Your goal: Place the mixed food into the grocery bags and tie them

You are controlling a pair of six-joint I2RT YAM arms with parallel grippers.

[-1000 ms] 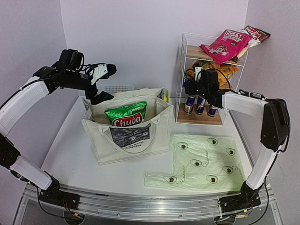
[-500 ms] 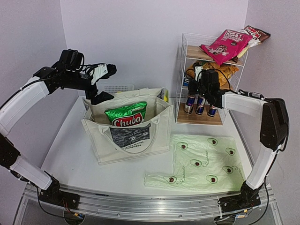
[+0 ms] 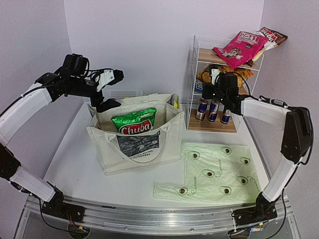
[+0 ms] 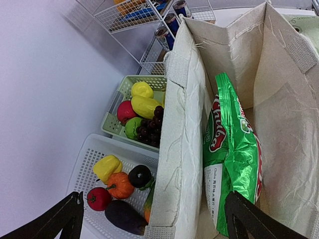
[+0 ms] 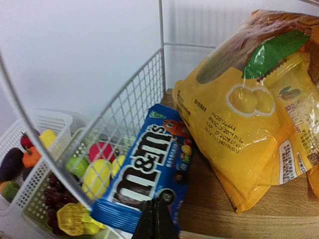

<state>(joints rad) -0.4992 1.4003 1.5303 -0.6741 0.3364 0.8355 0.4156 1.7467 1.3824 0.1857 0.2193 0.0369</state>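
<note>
1. Top external view: the beige canvas tote stands open on the counter, left of centre, with a green Chuba packet upright inside it.
2. The avocado-print plastic bag lies flat on the counter to the tote's right, in front of the wire rack.
3. My left tool hangs above the tote's back rim, fingers spread wide with nothing gripped between them.
4. Behind the tote, the left wrist camera shows me a green basket holding dark grapes and yellow fruit, with a white basket beside it.
5. My right tool is at the rack's middle shelf, fingers pressed together, their tip over the near end of a blue M&M's packet. I cannot tell whether it touches.
6. Yellow snack packets lie just right of the M&M's packet.
7. Drink cans stand on the bottom shelf, and a pink packet lies on top of the rack.
</note>
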